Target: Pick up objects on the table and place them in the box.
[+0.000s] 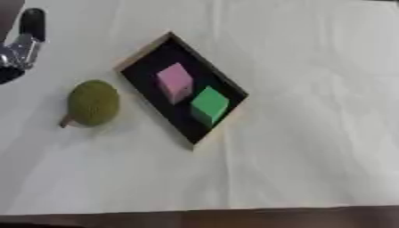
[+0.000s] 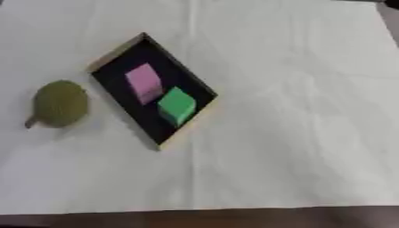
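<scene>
- Left eye view: bench (image 1: 311, 133) covered in a pale cloth, dark edge along the bottom.
- Box (image 1: 139, 57) lies askew near the middle, shallow, black inside, tan rim, one corner pointing to the far side.
- Pink cube (image 1: 174, 81) sits inside the box, toward its far half.
- Green cube (image 1: 209, 104) sits inside too, just beside the pink one on the near-right; can't tell if they touch.
- Round olive-green fruit (image 1: 93, 103) with a short stem at its lower left lies on the cloth, outside the box, just beside its left rim, not touching.
- Left hand (image 1: 22, 42) at the upper left edge, black and silver, well apart from fruit and box; only part shows, can't tell whether the fingers are apart or together.
- Right eye view: same layout, everything sits further left in the picture.
- Fruit near the left edge, both cubes in the box.
- No hand shows in this view.
</scene>
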`<action>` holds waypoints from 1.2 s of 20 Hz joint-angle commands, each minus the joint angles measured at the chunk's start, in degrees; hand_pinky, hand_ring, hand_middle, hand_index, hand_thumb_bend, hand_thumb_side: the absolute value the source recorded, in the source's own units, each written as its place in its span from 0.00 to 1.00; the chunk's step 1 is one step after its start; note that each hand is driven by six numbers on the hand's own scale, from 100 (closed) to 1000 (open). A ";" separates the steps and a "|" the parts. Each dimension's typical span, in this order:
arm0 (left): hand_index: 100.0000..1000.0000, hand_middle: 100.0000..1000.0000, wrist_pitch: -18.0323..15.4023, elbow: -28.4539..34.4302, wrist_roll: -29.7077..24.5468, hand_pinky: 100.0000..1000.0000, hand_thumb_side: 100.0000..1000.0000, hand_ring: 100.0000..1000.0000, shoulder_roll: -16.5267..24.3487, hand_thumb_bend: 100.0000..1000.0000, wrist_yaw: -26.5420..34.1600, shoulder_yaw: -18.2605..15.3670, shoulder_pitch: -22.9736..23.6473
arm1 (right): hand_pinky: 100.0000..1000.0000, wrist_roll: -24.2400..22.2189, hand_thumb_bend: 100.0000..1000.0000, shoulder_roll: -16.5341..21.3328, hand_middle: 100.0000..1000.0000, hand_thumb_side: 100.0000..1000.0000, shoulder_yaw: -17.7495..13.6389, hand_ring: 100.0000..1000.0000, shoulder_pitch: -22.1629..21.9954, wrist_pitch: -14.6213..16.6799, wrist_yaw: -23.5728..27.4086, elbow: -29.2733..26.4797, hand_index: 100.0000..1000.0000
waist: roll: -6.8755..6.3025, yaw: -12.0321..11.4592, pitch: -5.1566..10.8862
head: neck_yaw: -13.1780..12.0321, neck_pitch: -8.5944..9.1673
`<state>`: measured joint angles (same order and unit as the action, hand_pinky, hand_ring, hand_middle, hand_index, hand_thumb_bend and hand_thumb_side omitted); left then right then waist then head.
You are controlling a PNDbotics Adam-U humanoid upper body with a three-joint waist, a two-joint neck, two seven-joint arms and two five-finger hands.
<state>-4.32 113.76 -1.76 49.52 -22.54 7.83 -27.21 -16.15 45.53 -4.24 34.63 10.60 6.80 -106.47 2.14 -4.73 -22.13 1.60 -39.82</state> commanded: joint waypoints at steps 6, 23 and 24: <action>0.88 0.79 1.24 0.83 -16.88 0.74 0.43 0.82 11.24 0.23 0.19 3.73 -0.26 | 1.00 3.12 0.00 2.90 0.66 0.41 -2.80 0.95 -1.92 -0.46 -0.09 -3.85 0.82 | -0.14 0.25 1.02 | 0.14 -0.62; 0.88 0.75 3.22 0.83 -25.92 0.76 0.50 0.79 12.57 0.34 -3.26 5.65 -1.39 | 1.00 2.78 0.00 2.34 0.66 0.40 -2.61 0.95 -2.49 -0.85 -0.30 -4.31 0.81 | -0.04 0.43 1.11 | -0.15 -0.32; 0.88 0.75 3.99 0.81 -26.13 0.76 0.50 0.78 12.36 0.34 -3.89 6.03 -1.76 | 1.00 2.71 0.00 2.32 0.66 0.40 -2.62 0.95 -2.57 -0.84 -0.32 -4.31 0.81 | -0.03 0.49 1.10 | -0.22 -0.22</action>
<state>-1.12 113.79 -27.71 60.49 -25.69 13.97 -28.23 -13.31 46.22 -6.01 31.69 9.73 6.62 -109.89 2.22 -4.25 -22.24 1.57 -40.24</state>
